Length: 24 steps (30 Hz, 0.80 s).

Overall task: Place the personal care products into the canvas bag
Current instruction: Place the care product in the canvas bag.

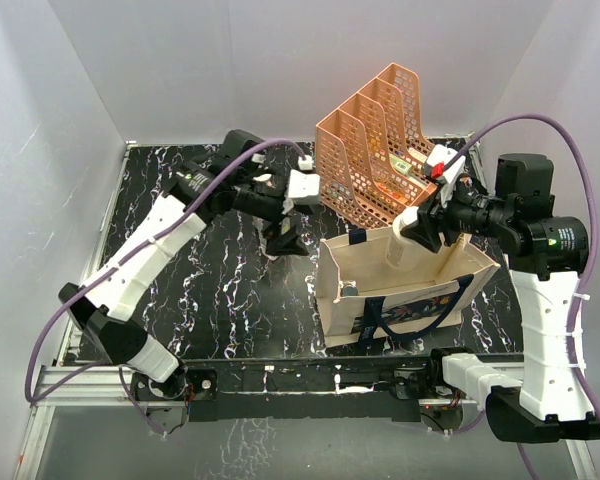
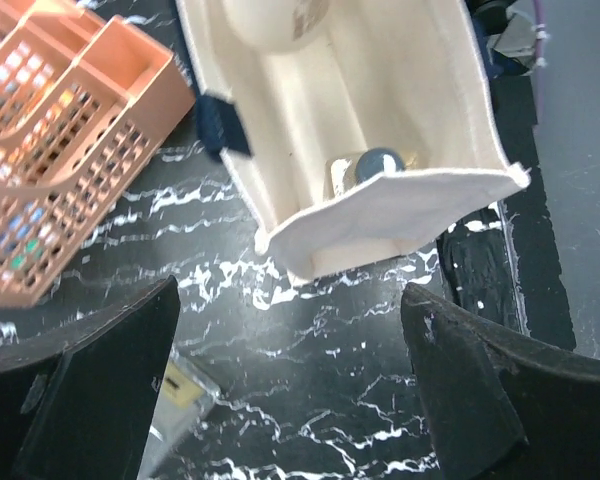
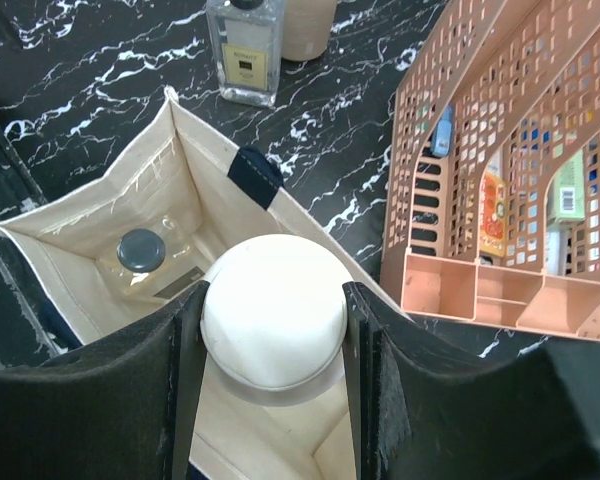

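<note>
Just below the right pincer point(image 3: 272, 345), the beige canvas bag point(image 3: 100, 210) is standing open; that pincer is gripping a cream white-capped bottle point(image 3: 272, 310). The left pincer point(image 2: 290, 370) is gaping wide over the black marbled counter point(image 2: 310, 410).

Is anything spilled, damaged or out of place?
Nothing stands out. The canvas bag stands open, a dark-capped glass bottle sits in its corner, and the right gripper holds a white-capped bottle above the opening. No spill shows.
</note>
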Each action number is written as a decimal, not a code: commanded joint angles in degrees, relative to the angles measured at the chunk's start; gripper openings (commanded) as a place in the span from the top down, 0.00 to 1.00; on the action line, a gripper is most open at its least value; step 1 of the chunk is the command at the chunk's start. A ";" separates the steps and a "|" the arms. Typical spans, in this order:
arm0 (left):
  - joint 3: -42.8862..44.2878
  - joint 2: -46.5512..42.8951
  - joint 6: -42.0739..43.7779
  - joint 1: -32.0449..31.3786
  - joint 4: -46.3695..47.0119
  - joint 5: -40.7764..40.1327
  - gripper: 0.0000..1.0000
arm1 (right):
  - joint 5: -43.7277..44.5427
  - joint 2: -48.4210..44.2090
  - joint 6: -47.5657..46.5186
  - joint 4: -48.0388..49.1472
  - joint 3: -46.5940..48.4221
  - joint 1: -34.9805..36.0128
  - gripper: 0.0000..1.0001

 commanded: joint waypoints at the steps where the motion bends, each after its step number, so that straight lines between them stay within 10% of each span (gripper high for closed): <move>1: 6.88 3.38 8.59 -5.11 -7.25 1.44 0.11 | -3.53 -2.19 -1.23 4.47 -0.79 -1.27 0.92; 24: 13.85 14.90 23.93 -17.17 -17.22 -4.68 0.18 | -5.97 -4.31 -3.40 6.91 -16.43 -1.71 0.92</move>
